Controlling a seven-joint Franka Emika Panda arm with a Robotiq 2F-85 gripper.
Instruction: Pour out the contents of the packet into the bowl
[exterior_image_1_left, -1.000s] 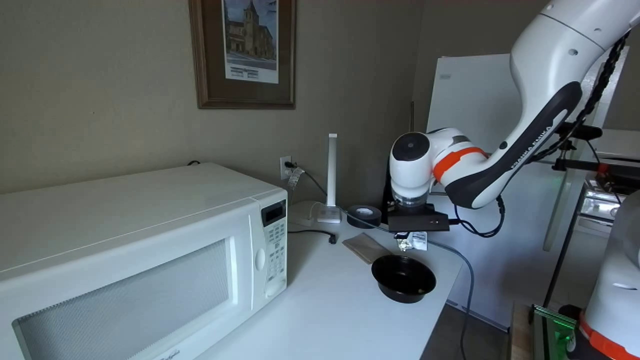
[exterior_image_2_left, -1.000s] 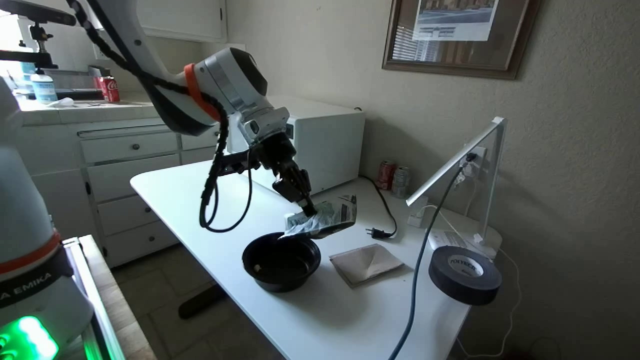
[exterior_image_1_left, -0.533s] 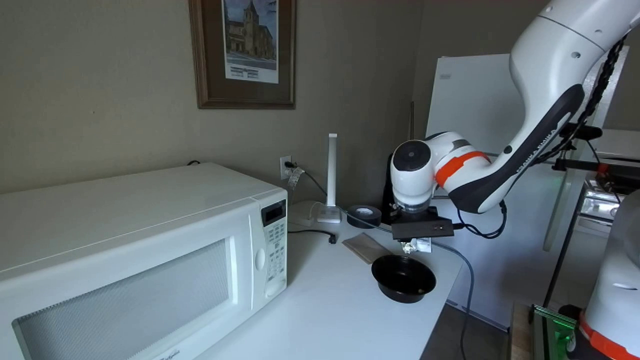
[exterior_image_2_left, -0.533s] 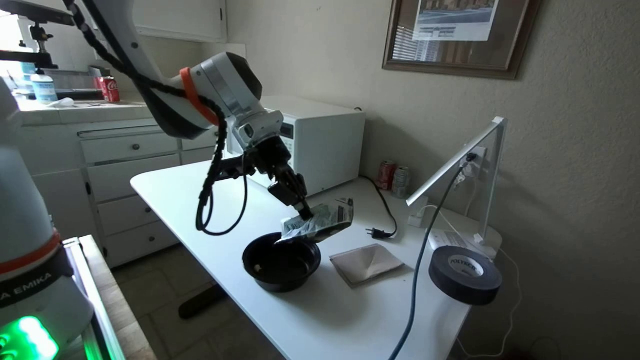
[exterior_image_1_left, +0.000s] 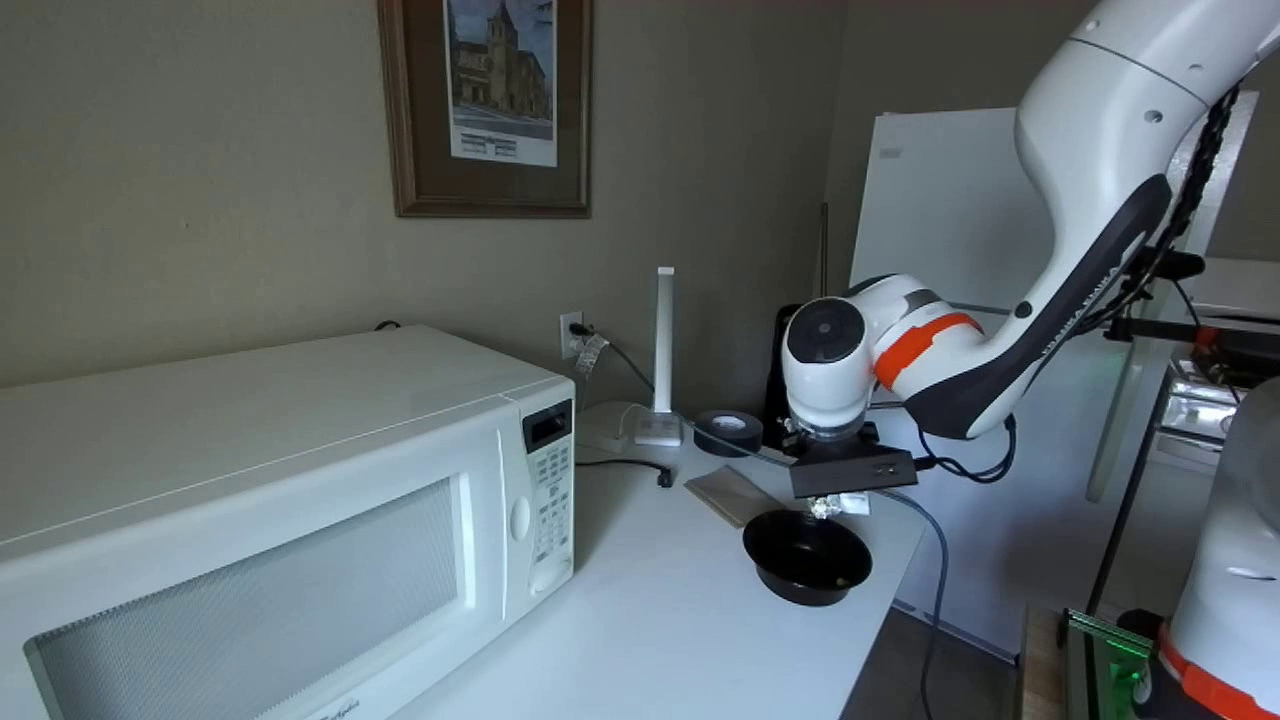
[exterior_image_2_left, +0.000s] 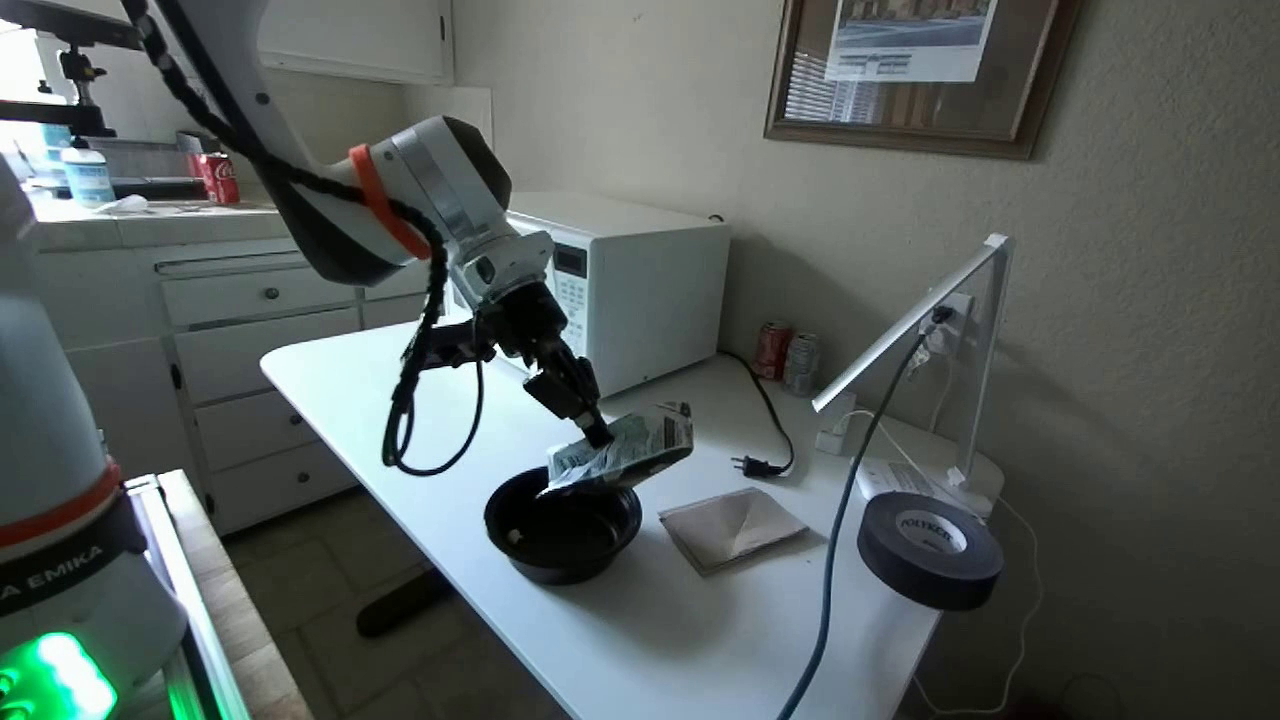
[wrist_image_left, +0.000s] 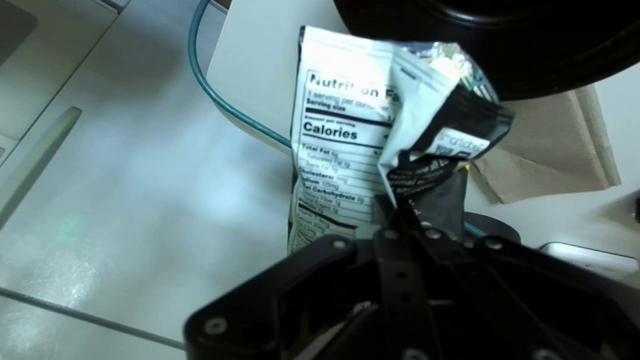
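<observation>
"While the black two-fingered gripper hangs above the flat white table, what does it hold?"

"Its fingers pinch the small crumpled silver-white packet, printed with nutrition facts, clear of the tabletop."

"And where is that against the small round glossy black bowl?"

"Take the bowl as the middle of a dial, twelve at the top, in an exterior view. The packet is at one o'clock, tilted, its low end pointing to eight and overlapping the bowl's rim from this angle. Whether the two touch, I cannot tell."

"Anything in the bowl?"

"A small pale bit, near eight o'clock inside it."

"What lies around it?"

"A folded brown paper lies at three, just beside the bowl, with a black roll of tape farther out. A black power plug lies between two and three; a red can and a silver can stand side by side near two, close together."

"And the wrist view?"

"From the packet, the bowl shows between one and two o'clock. The packet's corner on that side has a bright, lumpy patch; foil or food, I cannot say."
</observation>
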